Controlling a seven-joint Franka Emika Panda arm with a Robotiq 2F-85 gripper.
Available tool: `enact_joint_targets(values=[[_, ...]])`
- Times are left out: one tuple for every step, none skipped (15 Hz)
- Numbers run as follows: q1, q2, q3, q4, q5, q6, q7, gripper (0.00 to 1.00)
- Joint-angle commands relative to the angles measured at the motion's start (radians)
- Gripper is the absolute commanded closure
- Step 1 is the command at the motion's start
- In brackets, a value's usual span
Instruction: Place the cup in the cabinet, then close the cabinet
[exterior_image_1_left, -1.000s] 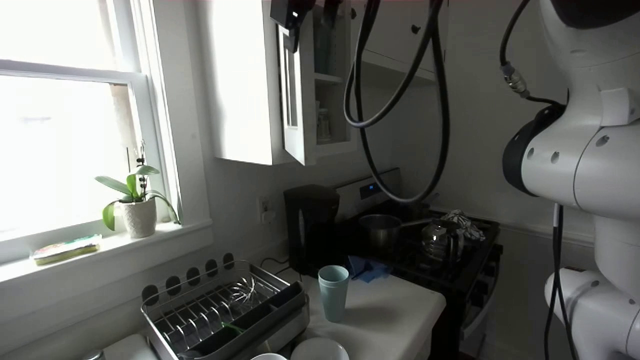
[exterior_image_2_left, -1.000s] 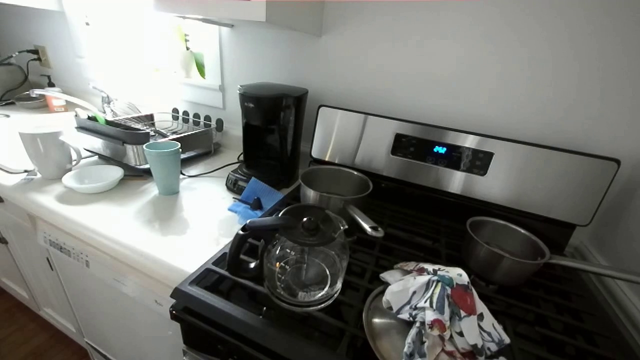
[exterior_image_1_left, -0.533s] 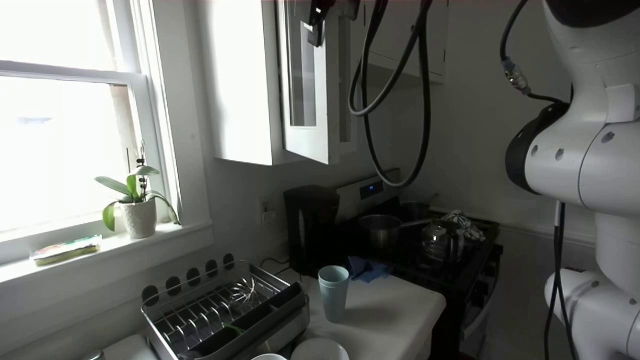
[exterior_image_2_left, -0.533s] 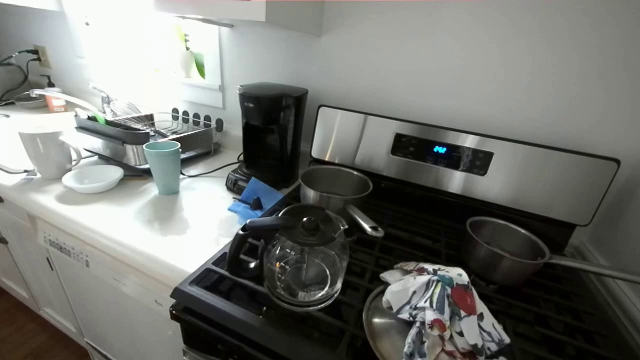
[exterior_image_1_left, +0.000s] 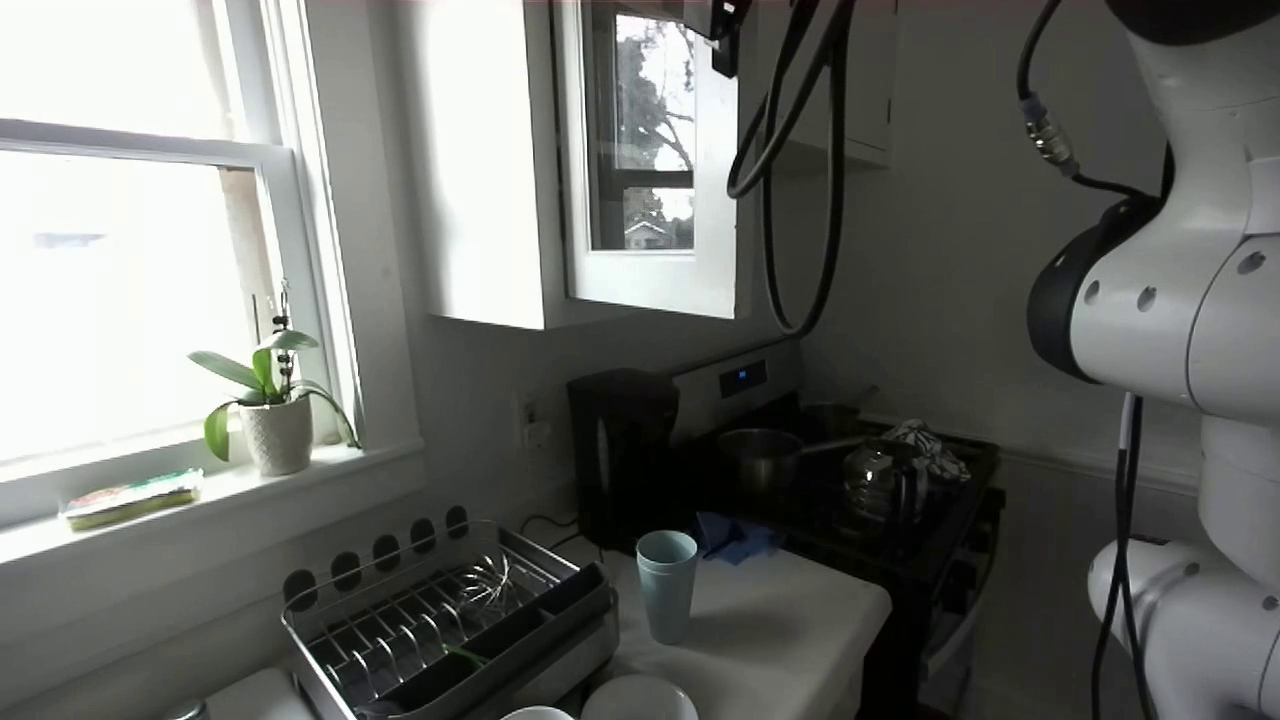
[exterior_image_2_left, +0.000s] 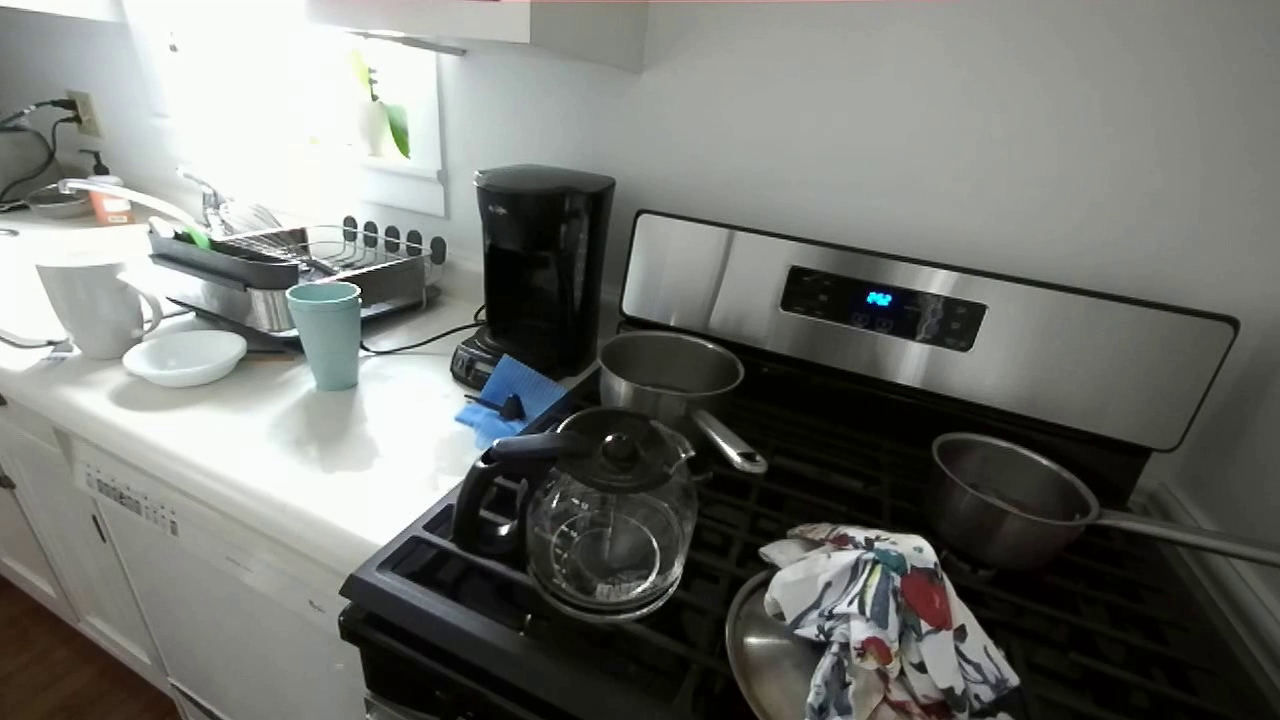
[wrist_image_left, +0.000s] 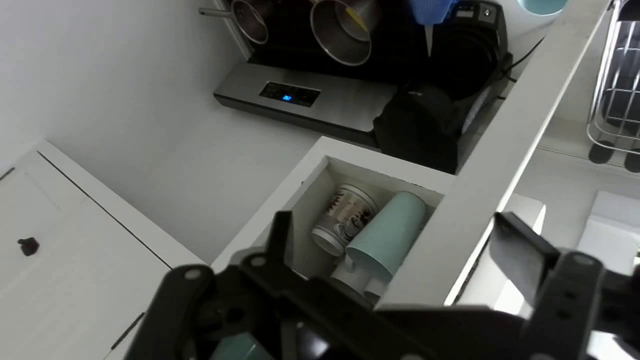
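A pale blue-green cup is inside the cabinet beside a patterned mug, in the wrist view. The white cabinet's glass-paned door stands partly open in an exterior view and hides the shelves there. The wrist view shows the door at a steep angle, with the cabinet opening beside it. My gripper is open with the door between its spread fingers. Whether a finger touches the door cannot be told. Part of the gripper also shows at the door's free side in an exterior view.
A similar teal-blue cup stands on the counter near a dish rack and a black coffee maker. The stove holds pots and a glass carafe. A solid-door white cabinet is beside. Black cables hang from the arm.
The cabinet door has swung toward shut, its free edge moving right in an exterior view and covering the shelves. My gripper has moved right along with it.
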Motion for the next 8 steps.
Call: enact_joint_targets(values=[[0.064,-0.024,-0.13,-0.043,0.03,0.0,0.022,0.0],[0.066,-0.007,-0.121,-0.017,0.016,0.0,0.034,0.0],[0.071,0.006,-0.125,-0.003,0.015,0.001,0.055,0.0],[0.078,0.013,-0.117,0.003,0.014,0.001,0.07,0.0],[0.089,0.017,-0.119,0.004,0.014,0.001,0.085,0.0],[0.099,0.022,-0.113,0.007,0.023,0.001,0.108,0.0],[0.113,0.028,-0.105,0.008,0.016,0.001,0.118,0.0],[0.121,0.036,-0.094,0.008,0.009,0.009,0.126,0.0]])
